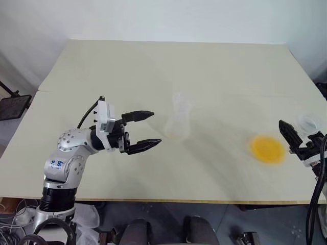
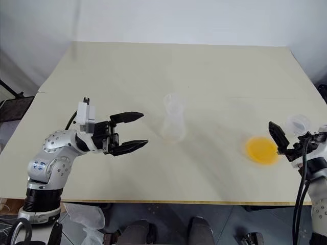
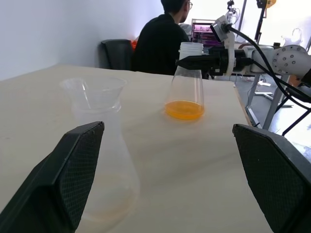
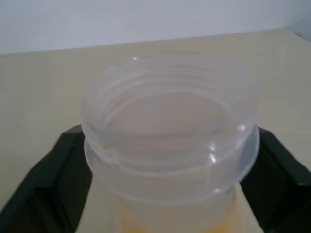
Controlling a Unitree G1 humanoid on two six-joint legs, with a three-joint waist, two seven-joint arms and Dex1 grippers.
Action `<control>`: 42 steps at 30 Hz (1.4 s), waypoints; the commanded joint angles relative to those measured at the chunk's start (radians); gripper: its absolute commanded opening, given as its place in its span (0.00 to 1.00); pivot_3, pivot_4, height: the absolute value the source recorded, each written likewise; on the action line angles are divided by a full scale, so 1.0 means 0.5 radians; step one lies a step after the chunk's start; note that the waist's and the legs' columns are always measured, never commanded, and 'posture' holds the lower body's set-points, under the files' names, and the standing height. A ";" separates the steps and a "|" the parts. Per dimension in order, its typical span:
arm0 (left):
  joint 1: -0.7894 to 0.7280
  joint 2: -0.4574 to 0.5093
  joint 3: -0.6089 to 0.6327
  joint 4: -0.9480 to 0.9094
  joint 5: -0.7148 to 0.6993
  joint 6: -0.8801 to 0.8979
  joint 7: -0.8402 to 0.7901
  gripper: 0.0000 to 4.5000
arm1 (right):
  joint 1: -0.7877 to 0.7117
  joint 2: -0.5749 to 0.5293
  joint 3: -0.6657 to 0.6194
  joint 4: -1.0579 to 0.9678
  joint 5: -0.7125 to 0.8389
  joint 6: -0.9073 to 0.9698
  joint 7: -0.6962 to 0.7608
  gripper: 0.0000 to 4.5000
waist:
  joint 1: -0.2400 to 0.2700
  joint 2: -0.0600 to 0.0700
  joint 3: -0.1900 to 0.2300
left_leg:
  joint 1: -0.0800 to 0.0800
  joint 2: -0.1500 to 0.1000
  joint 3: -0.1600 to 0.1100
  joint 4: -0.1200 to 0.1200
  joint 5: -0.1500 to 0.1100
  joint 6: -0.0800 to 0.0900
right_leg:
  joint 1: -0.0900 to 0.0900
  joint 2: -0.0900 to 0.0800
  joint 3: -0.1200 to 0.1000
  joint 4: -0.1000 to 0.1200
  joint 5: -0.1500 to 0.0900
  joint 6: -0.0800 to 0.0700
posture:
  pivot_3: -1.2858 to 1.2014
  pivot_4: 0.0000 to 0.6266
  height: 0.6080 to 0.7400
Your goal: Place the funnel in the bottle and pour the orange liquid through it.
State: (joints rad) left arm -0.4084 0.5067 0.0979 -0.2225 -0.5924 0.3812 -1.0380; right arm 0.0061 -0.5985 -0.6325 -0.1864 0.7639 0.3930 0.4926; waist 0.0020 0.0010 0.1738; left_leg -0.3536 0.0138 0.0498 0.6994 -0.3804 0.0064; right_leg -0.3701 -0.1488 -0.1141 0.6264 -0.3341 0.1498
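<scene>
Closing on the neck of the flask holding the orange liquid [image 1: 266,149], the right end effector [image 3: 194,61] has a finger on either side, though a firm clasp cannot be confirmed. The bottle [image 1: 178,121] stands mid-table [image 1: 153,66] with the funnel [image 3: 92,90] already seated in its mouth. The left end effector [image 1: 145,131] waits released just beside it. Next: secure the flask, carry it over, tip slowly
</scene>
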 commanded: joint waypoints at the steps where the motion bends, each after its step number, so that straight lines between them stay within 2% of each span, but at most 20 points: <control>1: -0.007 0.013 0.018 -0.051 -0.020 -0.056 0.008 1.00 | -0.040 -0.024 -0.010 -0.010 -0.006 -0.037 0.051 0.63 | -0.001 0.000 0.000 | 0.000 0.000 0.000 0.000 0.000 0.000 | 0.000 0.000 0.000 0.000 0.000 0.000 | 0.52 0.24 1.00; 3: -0.015 0.011 0.016 -0.036 -0.017 -0.067 0.009 1.00 | -0.061 -0.009 -0.009 -0.025 -0.004 -0.054 0.069 0.55 | -0.004 0.000 0.000 | 0.000 0.000 0.000 0.000 0.000 0.000 | 0.000 0.000 0.000 0.000 0.000 0.000 | 0.52 0.24 1.00; 7: -0.025 0.009 0.013 -0.010 -0.010 -0.090 0.014 1.00 | -0.071 0.014 0.011 -0.108 0.015 -0.090 0.122 0.55 | -0.005 0.001 0.000 | -0.001 0.001 0.001 -0.001 0.000 0.000 | -0.002 0.000 0.000 0.000 0.000 0.000 | 0.52 0.24 1.00; 10: -0.028 0.006 0.020 0.011 -0.001 -0.108 0.029 1.00 | -0.142 0.029 0.084 -0.229 0.009 -0.072 0.055 0.55 | -0.007 0.001 0.001 | -0.001 0.000 0.001 0.000 0.000 0.000 | -0.002 0.000 0.000 0.000 0.000 0.000 | 0.52 0.24 1.00; 13: -0.038 0.001 0.027 0.057 0.012 -0.138 0.041 1.00 | -0.308 -0.015 0.274 -0.359 -0.154 -0.010 -0.121 0.55 | -0.013 0.002 0.001 | -0.001 0.001 0.002 0.000 0.000 0.000 | -0.004 0.000 0.001 0.001 0.000 0.000 | 0.52 0.24 1.00; 18: -0.042 -0.004 0.039 0.148 0.031 -0.200 0.061 1.00 | -0.624 -0.137 0.581 -0.548 -0.053 0.376 -0.165 0.55 | -0.009 0.002 0.001 | -0.003 0.001 0.002 0.000 0.000 0.000 | -0.007 0.000 0.001 0.001 0.000 0.000 | 0.52 0.24 1.00; 21: -0.034 -0.006 0.045 0.200 0.047 -0.243 0.071 1.00 | -0.891 -0.157 0.788 -0.565 -0.182 0.550 -0.307 0.55 | -0.005 0.002 0.002 | -0.006 0.000 0.000 0.000 0.000 0.000 | -0.008 0.000 -0.002 0.001 0.000 0.000 | 0.52 0.24 1.00; 24: -0.017 -0.011 0.046 0.215 0.053 -0.275 0.087 1.00 | -1.102 -0.133 0.957 -0.525 -0.357 0.590 -0.397 0.55 | -0.006 0.002 0.002 | -0.009 0.000 -0.003 0.001 0.000 0.000 | -0.009 -0.001 -0.005 0.001 0.000 0.000 | 0.52 0.24 1.00; 26: -0.001 -0.015 0.049 0.207 0.053 -0.287 0.101 1.00 | -1.191 -0.156 1.077 -0.495 -0.483 0.528 -0.338 0.55 | -0.006 0.002 0.002 | -0.011 -0.001 -0.006 0.001 0.000 0.000 | -0.010 -0.001 -0.007 0.000 0.000 0.000 | 0.52 0.24 1.00; 32: 0.042 -0.033 0.049 0.170 0.059 -0.315 0.156 1.00 | -1.287 -0.197 1.401 -0.318 -1.095 0.033 -0.259 0.55 | -0.014 0.002 0.002 | -0.013 -0.002 -0.007 -0.001 0.000 0.000 | -0.011 -0.001 -0.012 0.000 0.000 0.000 | 0.52 0.24 1.00; 35: 0.055 -0.050 0.046 0.158 0.064 -0.335 0.180 1.00 | -1.328 -0.245 1.612 -0.157 -1.522 -0.267 -0.280 0.55 | -0.015 0.002 0.002 | -0.014 -0.001 -0.007 0.000 0.000 0.000 | -0.011 -0.001 -0.013 0.000 0.000 0.000 | 0.52 0.24 1.00; 42: 0.070 -0.077 0.017 0.149 0.090 -0.373 0.219 1.00 | -1.453 -0.226 1.759 0.040 -2.024 -0.553 -0.294 0.55 | -0.026 0.002 0.002 | -0.014 0.000 -0.007 0.000 0.000 0.000 | -0.012 -0.001 -0.013 0.000 0.000 0.000 | 0.52 0.24 1.00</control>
State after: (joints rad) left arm -0.3809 0.4728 0.1053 -0.1090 -0.5516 0.2158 -0.9358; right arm -0.6955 -0.7044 0.2611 -0.1497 -0.1967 0.1557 0.3559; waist -0.0109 0.0020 0.1747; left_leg -0.3608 0.0137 0.0461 0.6995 -0.3804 0.0063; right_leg -0.3761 -0.1495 -0.1207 0.6262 -0.3341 0.1499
